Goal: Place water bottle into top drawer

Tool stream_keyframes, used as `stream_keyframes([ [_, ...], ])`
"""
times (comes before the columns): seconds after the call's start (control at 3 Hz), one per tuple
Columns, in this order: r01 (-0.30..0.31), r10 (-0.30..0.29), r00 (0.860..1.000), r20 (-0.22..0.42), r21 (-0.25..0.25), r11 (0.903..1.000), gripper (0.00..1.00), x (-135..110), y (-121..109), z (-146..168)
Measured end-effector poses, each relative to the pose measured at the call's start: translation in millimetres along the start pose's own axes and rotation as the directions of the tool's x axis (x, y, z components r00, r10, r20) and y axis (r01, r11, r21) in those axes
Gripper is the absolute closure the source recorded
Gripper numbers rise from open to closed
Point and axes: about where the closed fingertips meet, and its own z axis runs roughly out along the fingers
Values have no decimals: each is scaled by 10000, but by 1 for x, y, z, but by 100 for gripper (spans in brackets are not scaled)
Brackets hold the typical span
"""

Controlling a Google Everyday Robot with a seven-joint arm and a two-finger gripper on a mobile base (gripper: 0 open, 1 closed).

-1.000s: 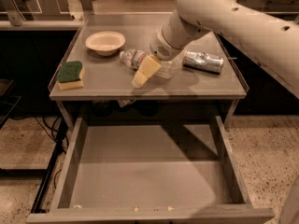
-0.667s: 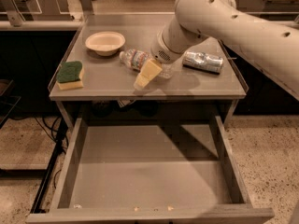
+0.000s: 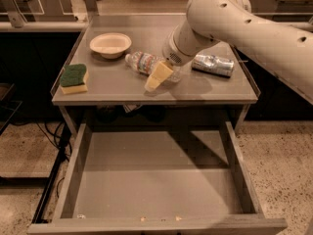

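The drawer point(image 3: 151, 180) stands pulled out toward the near side, below the front edge of the worktop point(image 3: 112, 84). It is wide and shallow, grey, with a flat bottom and low side walls, and nothing large lies in it; a few small specks show along its near wall. The worktop above it is grey too and carries all the loose things.

The cream-coloured arm point(image 3: 234, 18) comes in from the far right and bends down toward the middle of the worktop. A shallow pale bowl point(image 3: 110, 44) sits at the far left. A crushed silver can point(image 3: 212, 64) lies on its side at the right, just beyond the arm's wrist. A sponge point(image 3: 74, 78), green on top and yellow below, rests near the left edge.

The water bottle point(image 3: 143, 62) lies on its side in the middle of the worktop, cap pointing far-left, right of the bowl, its clear end under the hand point(image 3: 158, 76). The hand is low over that end; it is not closed on it, though I cannot tell whether its fingers are open or shut.
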Motion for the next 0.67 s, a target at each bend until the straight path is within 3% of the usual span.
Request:
stream_keyframes([
  [0.33,-100,104,9995,288,-161,9998,0,-1,-1,-2],
  [0.67,-69,104,9947,1018,-353,9994,0,-6,-12,-10],
])
